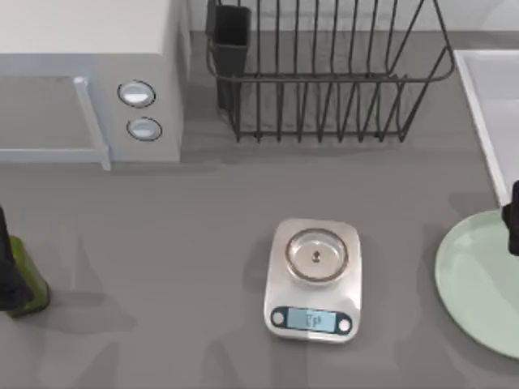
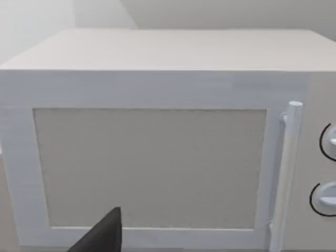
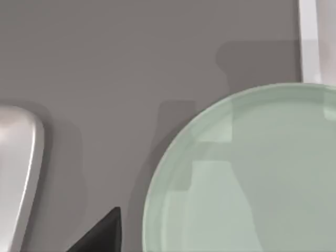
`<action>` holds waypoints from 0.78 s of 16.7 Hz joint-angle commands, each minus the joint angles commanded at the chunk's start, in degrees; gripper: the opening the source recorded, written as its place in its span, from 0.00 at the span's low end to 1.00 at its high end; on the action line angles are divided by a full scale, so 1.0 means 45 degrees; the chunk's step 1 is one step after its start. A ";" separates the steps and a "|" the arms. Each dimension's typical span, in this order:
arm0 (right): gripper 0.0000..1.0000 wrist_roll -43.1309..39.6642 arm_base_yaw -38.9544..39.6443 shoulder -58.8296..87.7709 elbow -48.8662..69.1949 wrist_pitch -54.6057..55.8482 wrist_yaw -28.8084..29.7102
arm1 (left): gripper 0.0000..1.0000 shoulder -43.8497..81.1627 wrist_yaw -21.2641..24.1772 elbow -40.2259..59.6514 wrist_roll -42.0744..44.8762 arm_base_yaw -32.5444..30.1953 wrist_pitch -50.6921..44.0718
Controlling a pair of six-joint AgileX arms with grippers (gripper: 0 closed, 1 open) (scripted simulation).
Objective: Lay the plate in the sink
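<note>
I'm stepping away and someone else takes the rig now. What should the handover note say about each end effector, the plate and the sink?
Left end effector: parked at the table's left edge, facing the microwave; fingers unreadable.
Right end effector: at the right edge, over the plate's far rim; grip unreadable.
Plate: flat on the table at the right, beside the kitchen scale, just short of the sink.
Done: nothing visible; plate not in the sink.
Left: grasp the plate, lift it and lay it in the sink.
</note>
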 joint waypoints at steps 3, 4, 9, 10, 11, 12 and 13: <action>1.00 0.0828 0.0803 0.3722 0.2506 -0.2167 0.0000 | 1.00 0.0000 0.0000 0.0000 0.0000 0.0000 0.0000; 1.00 0.1077 0.1044 0.4855 0.3262 -0.2819 0.0001 | 1.00 0.0000 0.0000 0.0000 0.0000 0.0000 0.0000; 1.00 0.2005 0.1943 0.8985 0.6055 -0.5245 0.0001 | 1.00 0.0000 0.0000 0.0000 0.0000 0.0000 0.0000; 1.00 0.2111 0.2046 0.9425 0.6373 -0.5523 0.0001 | 1.00 0.0000 0.0000 0.0000 0.0000 0.0000 0.0000; 1.00 0.2185 0.2118 0.9730 0.6597 -0.5718 0.0001 | 1.00 0.0000 0.0000 0.0000 0.0000 0.0000 0.0000; 1.00 0.2226 0.2158 0.9898 0.6722 -0.5825 0.0001 | 1.00 0.0000 0.0000 0.0000 0.0000 0.0000 0.0000; 1.00 0.2235 0.2167 0.9936 0.6751 -0.5849 0.0001 | 1.00 0.0000 0.0000 0.0000 0.0000 0.0000 0.0000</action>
